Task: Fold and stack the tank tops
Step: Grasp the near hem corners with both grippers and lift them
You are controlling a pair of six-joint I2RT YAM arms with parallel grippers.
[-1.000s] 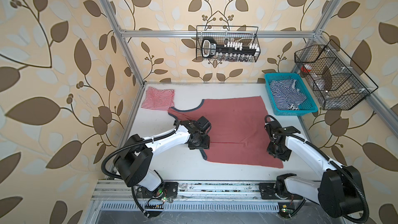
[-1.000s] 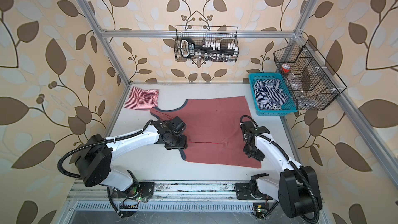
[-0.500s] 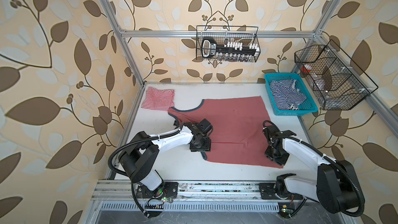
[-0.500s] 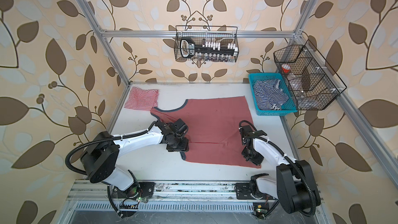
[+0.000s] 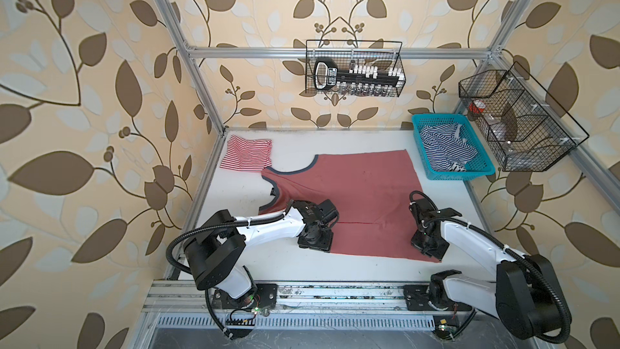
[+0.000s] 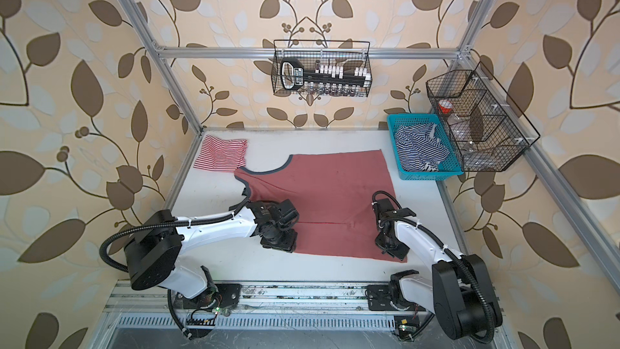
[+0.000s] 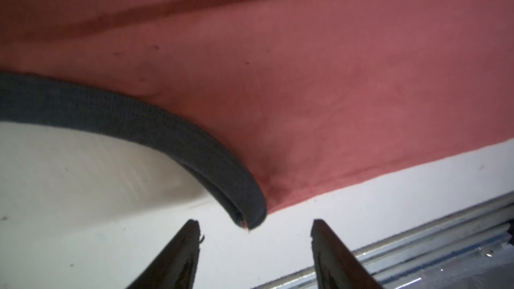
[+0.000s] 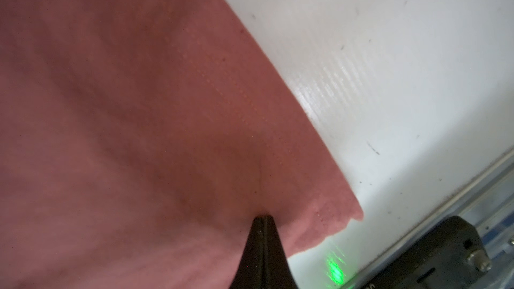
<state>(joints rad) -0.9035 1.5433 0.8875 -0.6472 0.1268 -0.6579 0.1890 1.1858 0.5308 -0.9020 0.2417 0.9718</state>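
Dusty-red tank top (image 5: 362,189) is pinched between the right fingers (image 8: 254,248) while left fingers (image 7: 178,257) stand open beside its navy trim (image 7: 155,123).

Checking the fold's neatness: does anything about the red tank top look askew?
Yes: the red tank top lies skewed, a crease runs across its middle, and the shut right gripper puckers its near corner.
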